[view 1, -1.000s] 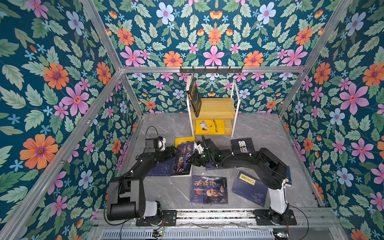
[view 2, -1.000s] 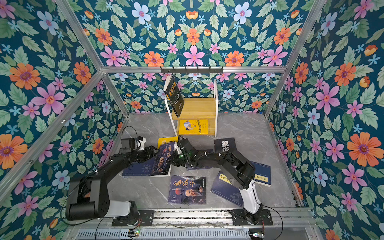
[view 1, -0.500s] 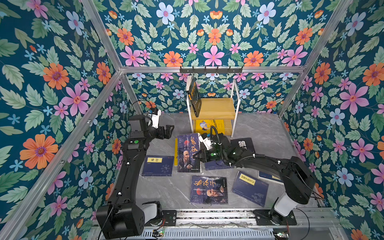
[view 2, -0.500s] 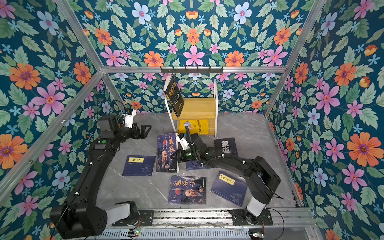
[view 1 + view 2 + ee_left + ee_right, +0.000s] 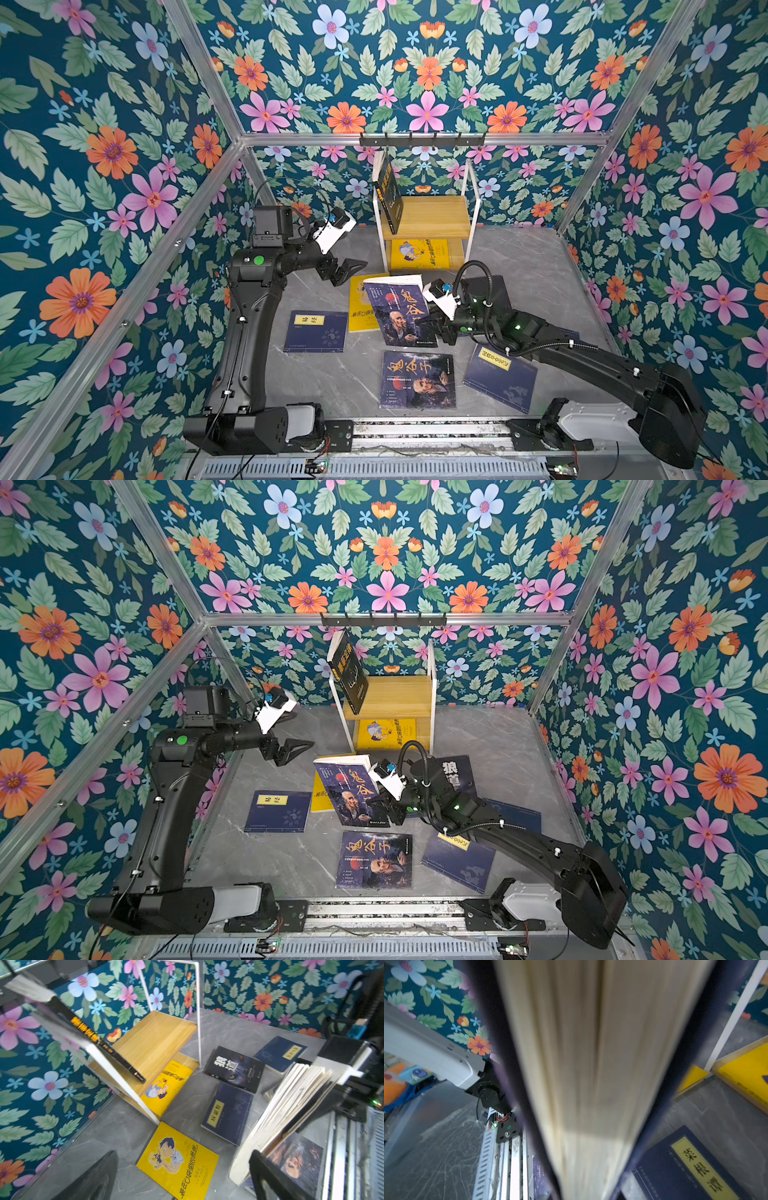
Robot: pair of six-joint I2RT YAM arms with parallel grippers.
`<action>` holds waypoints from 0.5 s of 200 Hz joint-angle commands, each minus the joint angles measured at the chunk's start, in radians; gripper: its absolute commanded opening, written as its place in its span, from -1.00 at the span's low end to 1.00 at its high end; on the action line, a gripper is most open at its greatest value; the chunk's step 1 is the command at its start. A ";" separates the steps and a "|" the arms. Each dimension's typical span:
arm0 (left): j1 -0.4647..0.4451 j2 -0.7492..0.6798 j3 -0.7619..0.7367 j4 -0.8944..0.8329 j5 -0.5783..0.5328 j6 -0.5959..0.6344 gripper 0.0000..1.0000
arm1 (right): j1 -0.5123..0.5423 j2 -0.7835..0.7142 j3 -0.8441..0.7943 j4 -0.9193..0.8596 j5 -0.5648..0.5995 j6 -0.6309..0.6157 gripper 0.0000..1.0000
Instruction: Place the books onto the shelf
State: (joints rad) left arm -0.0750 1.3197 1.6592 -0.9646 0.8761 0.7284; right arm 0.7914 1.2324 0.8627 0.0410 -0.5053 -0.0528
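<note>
Right pincer (image 5: 432, 328) pinches raised book (image 5: 395, 311) edgewise, apart from shelf (image 5: 434, 214).

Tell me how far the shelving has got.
Done: on the shelf, a dark book leans on top, a yellow book lies below. In hand: the right gripper clamps a face-cover book; the left gripper is open, empty. Left: at least five books flat on the table.

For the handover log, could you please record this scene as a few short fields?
left gripper: open, empty, beside the shelf
right gripper: shut on face-cover book, lifted on edge
top tier: black book, leaning
lower tier: yellow book, flat
table: second face-cover book, navy books, second yellow book, wolf book, all flat
</note>
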 commanded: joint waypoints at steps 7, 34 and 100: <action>-0.068 0.018 0.056 -0.199 0.120 0.189 1.00 | -0.015 -0.030 0.020 -0.065 -0.021 -0.205 -1.00; -0.161 0.031 0.068 -0.276 0.149 0.237 1.00 | -0.031 -0.037 0.045 -0.131 -0.049 -0.266 -1.00; -0.304 0.053 0.029 -0.269 0.085 0.214 1.00 | -0.038 -0.007 0.106 -0.195 -0.112 -0.310 -1.00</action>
State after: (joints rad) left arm -0.3592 1.3640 1.7004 -1.2282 0.9638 0.9440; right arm 0.7536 1.2209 0.9485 -0.1715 -0.5625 -0.3195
